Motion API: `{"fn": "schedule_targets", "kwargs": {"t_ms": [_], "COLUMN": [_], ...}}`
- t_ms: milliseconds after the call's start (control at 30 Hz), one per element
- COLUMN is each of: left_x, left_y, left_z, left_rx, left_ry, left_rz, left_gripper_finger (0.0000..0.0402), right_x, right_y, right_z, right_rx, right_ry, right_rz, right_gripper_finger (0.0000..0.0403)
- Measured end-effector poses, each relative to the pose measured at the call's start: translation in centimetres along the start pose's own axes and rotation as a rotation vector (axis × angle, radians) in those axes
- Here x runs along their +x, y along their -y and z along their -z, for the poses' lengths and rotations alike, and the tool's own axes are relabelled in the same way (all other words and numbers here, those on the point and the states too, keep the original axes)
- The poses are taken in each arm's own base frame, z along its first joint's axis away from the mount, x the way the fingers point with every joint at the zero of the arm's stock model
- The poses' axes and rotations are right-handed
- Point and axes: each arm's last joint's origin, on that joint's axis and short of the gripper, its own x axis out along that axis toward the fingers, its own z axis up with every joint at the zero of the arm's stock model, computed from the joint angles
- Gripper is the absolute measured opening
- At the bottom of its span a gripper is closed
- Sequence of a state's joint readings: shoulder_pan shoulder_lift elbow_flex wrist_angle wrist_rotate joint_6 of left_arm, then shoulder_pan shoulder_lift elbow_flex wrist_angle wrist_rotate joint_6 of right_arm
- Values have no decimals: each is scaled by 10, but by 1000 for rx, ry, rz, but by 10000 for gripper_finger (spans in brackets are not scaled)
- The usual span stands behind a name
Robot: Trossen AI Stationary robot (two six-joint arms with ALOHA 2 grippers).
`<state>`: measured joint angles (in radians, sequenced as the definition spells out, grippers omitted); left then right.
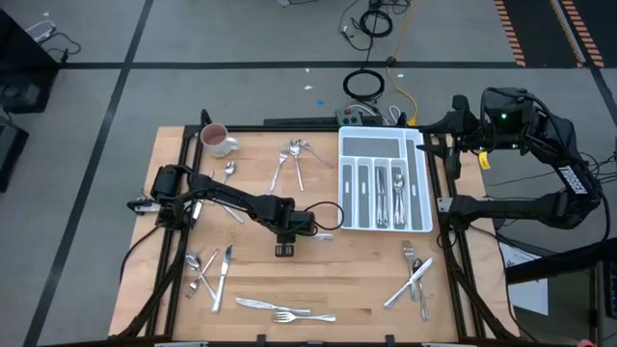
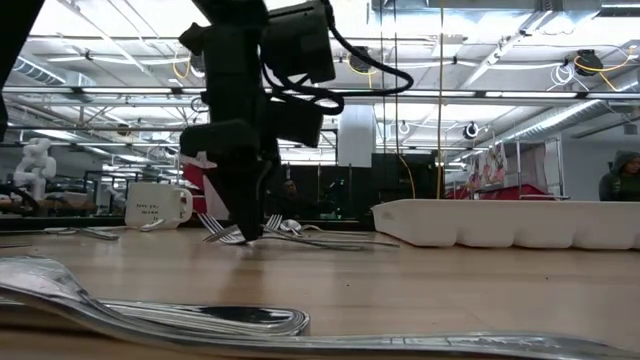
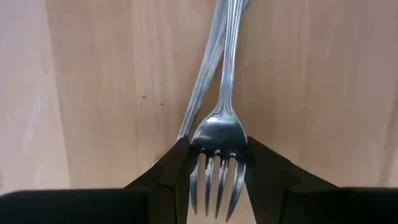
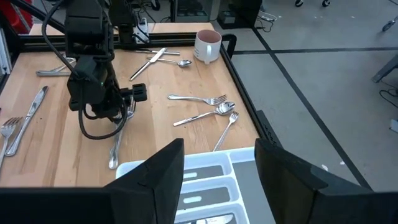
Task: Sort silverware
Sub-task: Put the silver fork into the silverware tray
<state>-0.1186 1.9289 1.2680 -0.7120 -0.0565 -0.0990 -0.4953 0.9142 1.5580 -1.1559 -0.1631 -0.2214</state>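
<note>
My left gripper (image 1: 286,241) stands at mid-table, fingers pointing down (image 2: 245,225), shut on a silver fork (image 3: 217,127). A second slim utensil (image 3: 204,74) lies under the fork, its handle running alongside. More silverware lies in loose groups: near the far edge (image 1: 294,154), at the near left (image 1: 207,270), at the near edge (image 1: 284,310) and at the near right (image 1: 416,272). Some pieces lie in the white tray (image 1: 349,183). My right gripper (image 4: 214,168) hangs open above the tray's right side (image 1: 424,146). My left gripper pinches the fork's head (image 3: 217,142) between its two fingers (image 3: 176,163), one on each side where the tines begin. It comes from above, pointing down, and the fingers close across the fork. The tines (image 2: 217,233) and the handle lie low at the table top.
A pink-and-white mug (image 1: 217,140) stands at the far left corner. The tray fills the far right part of the table. Bare wood shows between the left gripper and the near-edge cutlery. Dark frame rails (image 1: 453,260) run along the table's sides.
</note>
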Motion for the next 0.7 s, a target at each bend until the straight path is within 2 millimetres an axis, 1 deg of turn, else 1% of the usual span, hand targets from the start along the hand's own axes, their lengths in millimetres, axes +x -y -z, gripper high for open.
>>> {"fn": "schedule_targets", "kwargs": {"t_ms": [200, 333, 433, 567, 700], "left_x": [-13, -26, -41, -62, -82], "left_y": [1, 1, 0, -3, -11], "left_z": [-9, -17, -25, -32, -43], "left_rx": [1, 1, 1, 35, 88], "left_ry": [5, 8, 17, 6, 47], "left_rz": [1, 1, -11, -118, -233], "left_gripper_finger": [118, 118, 118, 118, 118], "right_x": [0, 0, 0, 0, 5], "right_y": [0, 0, 0, 0, 1], "right_z": [0, 0, 0, 0, -2], "right_rx": [0, 0, 0, -10, 0], "right_ry": [0, 0, 0, 0, 14], "right_rz": [0, 0, 1, 1, 4], "right_gripper_finger": [187, 187, 187, 187, 187]}}
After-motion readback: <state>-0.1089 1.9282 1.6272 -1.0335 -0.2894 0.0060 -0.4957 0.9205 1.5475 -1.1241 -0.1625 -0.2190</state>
